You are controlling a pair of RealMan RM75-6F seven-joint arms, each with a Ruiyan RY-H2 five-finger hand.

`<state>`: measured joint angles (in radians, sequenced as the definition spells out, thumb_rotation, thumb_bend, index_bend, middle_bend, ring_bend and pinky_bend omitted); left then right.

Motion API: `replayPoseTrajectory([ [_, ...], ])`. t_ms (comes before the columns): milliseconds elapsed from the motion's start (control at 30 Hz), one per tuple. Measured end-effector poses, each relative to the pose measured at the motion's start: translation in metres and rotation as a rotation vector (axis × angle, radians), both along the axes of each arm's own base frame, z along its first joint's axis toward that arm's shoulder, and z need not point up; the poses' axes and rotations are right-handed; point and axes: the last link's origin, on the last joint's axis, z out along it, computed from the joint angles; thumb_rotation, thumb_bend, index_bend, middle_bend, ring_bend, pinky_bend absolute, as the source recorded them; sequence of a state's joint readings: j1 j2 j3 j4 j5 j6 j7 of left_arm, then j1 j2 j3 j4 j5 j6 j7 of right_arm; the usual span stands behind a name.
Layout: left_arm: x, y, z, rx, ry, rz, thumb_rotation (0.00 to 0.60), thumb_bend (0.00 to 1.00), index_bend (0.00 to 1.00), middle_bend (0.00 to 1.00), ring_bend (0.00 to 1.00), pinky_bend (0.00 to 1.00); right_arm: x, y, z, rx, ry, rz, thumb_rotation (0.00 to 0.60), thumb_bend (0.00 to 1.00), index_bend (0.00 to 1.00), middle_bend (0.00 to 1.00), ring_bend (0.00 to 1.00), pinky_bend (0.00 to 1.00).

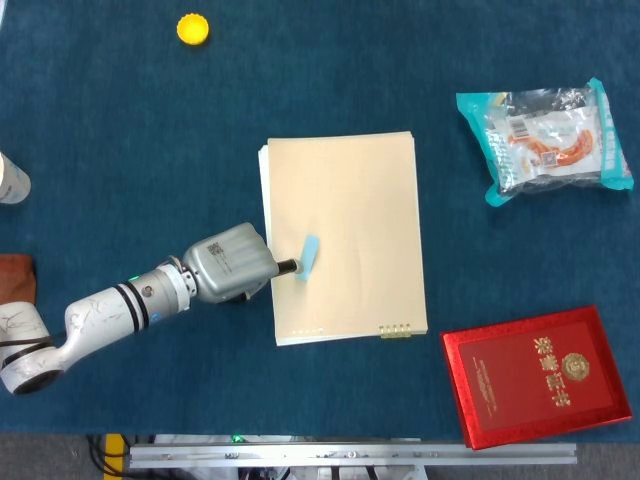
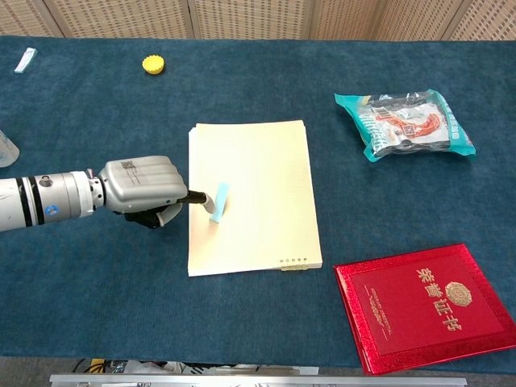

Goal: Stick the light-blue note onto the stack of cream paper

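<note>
We note a counter covered in dark blue cloth, backed by perforated tan wall panels, evenly lit.

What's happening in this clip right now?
The robot's left hand reaches in from the left edge of the stack of cream paper, and a pale grey fingertip touches the light-blue note, which lies on the sheet's left half. The note looks slightly lifted at one end, so it may not be fully pressed flat yet. The right hand is not in view. A red booklet, a snack packet and a yellow bottle cap sit untouched on the blue table.
</note>
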<state>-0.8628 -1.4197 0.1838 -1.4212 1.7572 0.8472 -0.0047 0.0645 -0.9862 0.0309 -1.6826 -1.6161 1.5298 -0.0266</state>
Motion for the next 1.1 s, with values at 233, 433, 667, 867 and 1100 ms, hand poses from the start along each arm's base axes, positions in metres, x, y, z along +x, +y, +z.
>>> replayPoseTrajectory([
  [233, -0.0005, -0.0035, -0.0065, -0.009, 0.016, 0.000, 0.600, 0.84, 0.21, 0.81, 0.85, 0.83, -0.0016, 0.0005, 0.0011, -0.002, -0.002, -0.003, 0.600, 0.01, 0.05, 0.15, 0.00, 0.00],
  [433, -0.0029, -0.0029, -0.0083, -0.007, 0.026, 0.015, 0.600, 0.84, 0.21, 0.81, 0.85, 0.83, -0.0019, 0.0003, 0.0017, -0.004, -0.002, -0.003, 0.600, 0.01, 0.05, 0.15, 0.00, 0.00],
  [667, -0.0060, -0.0049, -0.0100, -0.016, 0.036, 0.025, 0.600, 0.84, 0.22, 0.81, 0.85, 0.83, -0.0017, -0.0001, 0.0010, -0.003, -0.002, -0.002, 0.600, 0.01, 0.05, 0.15, 0.00, 0.00],
  [867, -0.0028, -0.0068, -0.0094, -0.016, 0.016, 0.021, 0.600, 0.84, 0.22, 0.81, 0.85, 0.83, -0.0008, 0.0001, 0.0012, -0.003, 0.000, 0.000, 0.600, 0.01, 0.05, 0.15, 0.00, 0.00],
  [1100, -0.0035, -0.0087, -0.0099, -0.020, 0.018, 0.020, 0.600, 0.84, 0.22, 0.81, 0.85, 0.83, -0.0014, 0.0011, 0.0018, -0.005, 0.001, -0.003, 0.600, 0.01, 0.05, 0.15, 0.00, 0.00],
])
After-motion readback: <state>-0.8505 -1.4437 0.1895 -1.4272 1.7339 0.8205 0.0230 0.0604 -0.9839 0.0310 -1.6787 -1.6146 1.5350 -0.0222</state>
